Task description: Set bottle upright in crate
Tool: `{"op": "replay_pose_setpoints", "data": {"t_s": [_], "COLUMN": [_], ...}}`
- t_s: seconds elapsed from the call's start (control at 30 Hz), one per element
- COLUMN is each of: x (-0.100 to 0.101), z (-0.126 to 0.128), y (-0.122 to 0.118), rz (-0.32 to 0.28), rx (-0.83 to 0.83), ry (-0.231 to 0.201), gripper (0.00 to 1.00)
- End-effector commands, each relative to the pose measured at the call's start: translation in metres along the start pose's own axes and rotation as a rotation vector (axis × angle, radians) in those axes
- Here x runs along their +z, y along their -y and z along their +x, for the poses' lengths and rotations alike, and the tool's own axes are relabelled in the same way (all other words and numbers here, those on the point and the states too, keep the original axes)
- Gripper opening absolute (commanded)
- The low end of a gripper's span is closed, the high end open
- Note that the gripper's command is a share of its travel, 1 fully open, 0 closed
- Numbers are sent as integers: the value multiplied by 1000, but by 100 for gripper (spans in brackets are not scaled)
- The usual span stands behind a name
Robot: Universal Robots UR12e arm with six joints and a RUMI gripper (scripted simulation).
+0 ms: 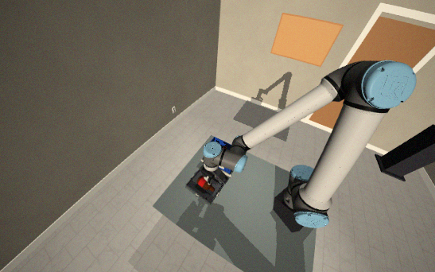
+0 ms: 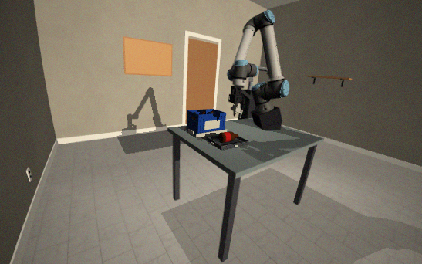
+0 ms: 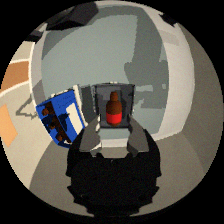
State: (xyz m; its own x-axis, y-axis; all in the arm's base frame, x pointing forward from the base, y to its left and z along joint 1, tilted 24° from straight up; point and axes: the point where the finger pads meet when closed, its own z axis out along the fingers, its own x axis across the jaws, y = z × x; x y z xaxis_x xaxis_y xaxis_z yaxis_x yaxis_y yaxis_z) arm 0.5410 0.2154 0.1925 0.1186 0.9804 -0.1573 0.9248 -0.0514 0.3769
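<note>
A brown bottle with a red label (image 1: 202,182) (image 2: 227,137) (image 3: 114,112) lies on its side on the black tray (image 2: 228,147) (image 3: 102,95). In the wrist view its neck points up, away from the fingers. My gripper (image 2: 238,112) (image 3: 114,114) is partly open and empty. It hangs above the tray, clear of the bottle, with its fingers on either side of the bottle's line in the wrist view. The blue crate (image 1: 225,144) (image 2: 196,123) (image 3: 63,104) stands beside the tray.
Several dark brown bottles (image 3: 48,112) stand in the crate. The crate and tray are close together near an edge of the grey-green table (image 1: 250,191) (image 2: 275,148). The arm's base (image 2: 267,117) stands at the far side of the table in the exterior view.
</note>
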Motion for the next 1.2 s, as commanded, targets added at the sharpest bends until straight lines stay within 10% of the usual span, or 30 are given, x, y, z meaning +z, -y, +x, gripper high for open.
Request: {"op": "replay_pose_setpoints", "data": {"t_s": [0.0, 1.17], "x": [-1, 7], "z": [0, 0], "y": [-1, -1], "rz": [-1, -1], "rx": [0, 0], "ry": [0, 0], "gripper": [38, 38]}}
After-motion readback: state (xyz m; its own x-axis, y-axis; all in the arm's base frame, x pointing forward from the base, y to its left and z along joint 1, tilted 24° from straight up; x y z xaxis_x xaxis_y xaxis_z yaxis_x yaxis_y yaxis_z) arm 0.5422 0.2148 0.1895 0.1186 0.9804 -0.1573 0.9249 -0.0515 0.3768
